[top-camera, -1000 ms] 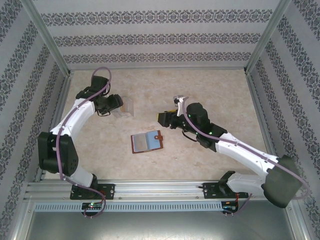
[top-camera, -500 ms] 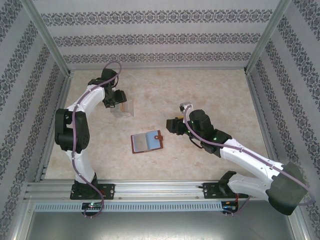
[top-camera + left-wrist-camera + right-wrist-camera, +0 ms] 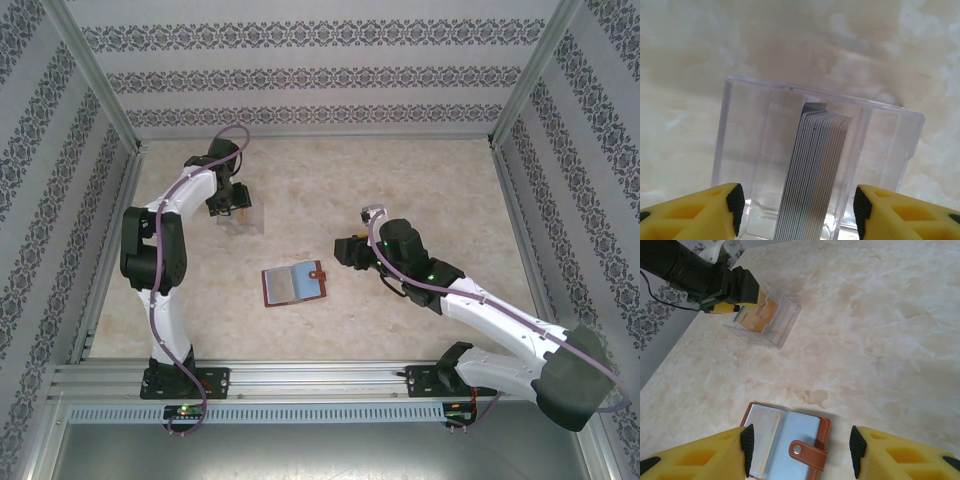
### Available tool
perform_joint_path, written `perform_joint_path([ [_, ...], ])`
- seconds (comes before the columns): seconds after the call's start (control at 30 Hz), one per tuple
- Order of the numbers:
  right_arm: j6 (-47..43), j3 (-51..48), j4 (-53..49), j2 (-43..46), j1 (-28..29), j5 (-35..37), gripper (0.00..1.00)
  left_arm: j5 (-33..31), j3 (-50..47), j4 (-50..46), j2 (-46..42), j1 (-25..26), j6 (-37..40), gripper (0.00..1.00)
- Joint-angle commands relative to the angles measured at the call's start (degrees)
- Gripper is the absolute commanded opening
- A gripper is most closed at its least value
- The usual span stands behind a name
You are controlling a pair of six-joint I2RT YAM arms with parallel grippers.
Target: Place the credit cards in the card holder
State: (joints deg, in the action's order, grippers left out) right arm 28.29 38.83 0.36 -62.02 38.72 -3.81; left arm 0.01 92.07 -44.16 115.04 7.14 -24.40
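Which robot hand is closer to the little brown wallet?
Right. The right gripper hovers by the wallet; the left gripper is away at the clear card box.

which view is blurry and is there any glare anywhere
Left wrist: the table behind is soft, the cards are sharp, and the box has a faint sheen. Right wrist: evenly lit and sharp on the holder. Top external: flat, even light, no harsh glare, slightly grainy.

Clear box (image 3: pixel 880 150) walls flank the credit cards (image 3: pixel 815 170); table (image 3: pixel 420 180) elsewhere open.
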Motion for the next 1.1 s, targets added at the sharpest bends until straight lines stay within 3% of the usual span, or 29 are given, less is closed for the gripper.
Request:
perform_joint_path([
  [0.0, 0.4, -0.7, 0.0, 0.3, -0.6, 0.9, 0.55, -5.2, 1.3, -3.2, -0.6, 0.9, 1.7, 0.62],
  [0.57, 1.7, -0.5, 0.1, -0.5, -1.0, -0.2, 0.55, -9.4, 3.4, -8.0, 1.1, 1.9, 3.7, 0.56],
  [0.87, 1.9, -0.3, 0.3, -0.7, -1.3, -0.6, 0.55, -3.3, 4.7, -8.1, 3.3, 1.9, 4.5, 0.63],
  [1.07, 2.3, -0.2, 0.7, -0.8, -1.4, -1.0, 0.55, -7.1, 5.6, -9.4, 4.5, 1.9, 4.1, 0.62],
])
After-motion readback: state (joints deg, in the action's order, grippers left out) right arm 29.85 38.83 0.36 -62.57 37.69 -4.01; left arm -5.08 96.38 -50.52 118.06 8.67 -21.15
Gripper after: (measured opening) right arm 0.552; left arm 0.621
